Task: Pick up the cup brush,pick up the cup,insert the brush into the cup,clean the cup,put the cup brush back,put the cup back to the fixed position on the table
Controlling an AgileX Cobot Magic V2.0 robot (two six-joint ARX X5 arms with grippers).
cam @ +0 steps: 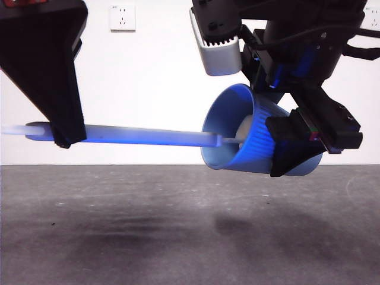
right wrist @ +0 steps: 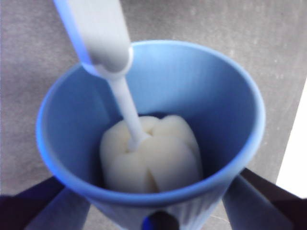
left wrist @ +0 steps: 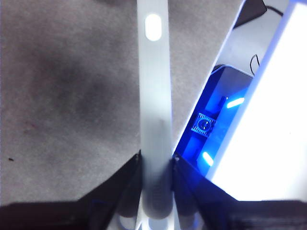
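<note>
- A front view looks level across a dark grey table [cam: 190,237] with a white wall behind it; two robot arms hold things in the air above the table.
- The left gripper [cam: 62,139] comes down from about 10 o'clock in the front view. Its two black jaws are clamped on the flat grey handle of the cup brush [cam: 142,135].
- The brush lies nearly level in the air, its handle running from 9 o'clock toward the centre, with the white looped end sticking out past the left gripper.
- The right gripper [cam: 297,145] reaches in from about 1 o'clock. Its jaws are clamped on the ribbed outside of the blue cup [cam: 249,139].
- The cup is tipped on its side above the table, touching nothing below, with its open mouth facing 9 o'clock toward the brush.
- The brush's thin neck passes through the cup's mouth, and its pale sponge head sits inside.
- In the right wrist view, the cream sponge head [right wrist: 151,153] rests deep in the cup [right wrist: 211,105], near its base, with the handle leading out over the rim.
- In the left wrist view, the handle [left wrist: 154,105] runs straight out between the two jaws, which press against its sides, with the table [left wrist: 67,96] beneath.
- A white wall socket [cam: 122,16] shows at about 11 o'clock in the front view.
</note>
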